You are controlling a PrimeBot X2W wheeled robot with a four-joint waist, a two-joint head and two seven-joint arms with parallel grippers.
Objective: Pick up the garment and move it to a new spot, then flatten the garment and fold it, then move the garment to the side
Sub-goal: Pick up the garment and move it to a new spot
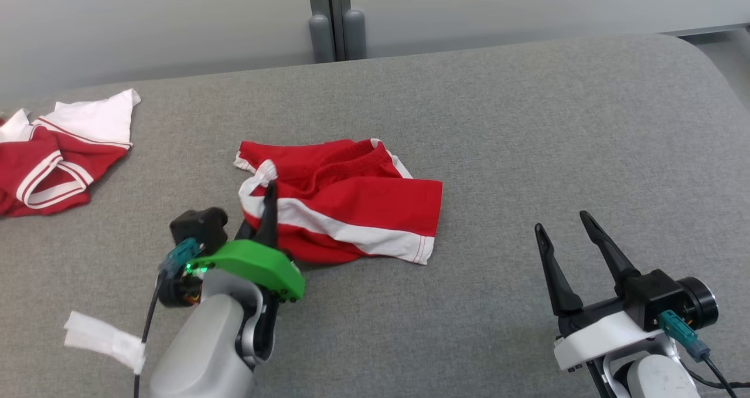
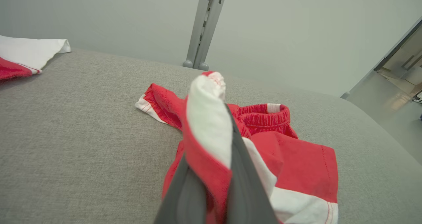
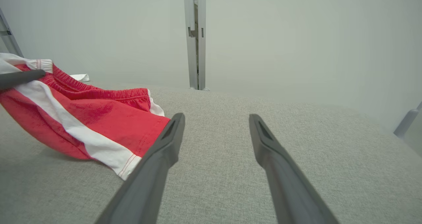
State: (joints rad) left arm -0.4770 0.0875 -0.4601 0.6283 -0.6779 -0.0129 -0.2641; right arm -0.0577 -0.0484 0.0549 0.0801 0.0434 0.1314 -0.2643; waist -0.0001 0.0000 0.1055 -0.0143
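Grey fabric surface (image 1: 527,122), pale wall (image 1: 146,23), grey post (image 1: 335,17)

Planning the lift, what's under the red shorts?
Grey surface shows around the shorts; beneath them is covered, so I can't tell. The left gripper pinches their raised corner.

Head cam looks forward and down from up high, part of the grey desk (image 1: 527,122) in frame. Left wrist cam sits right behind the left claw (image 1: 270,193), super close to the red shorts (image 1: 363,204) at its tips. Right wrist cam rides low behind the right claw (image 1: 561,222), with the shorts off to its left. All three catch the shorts.
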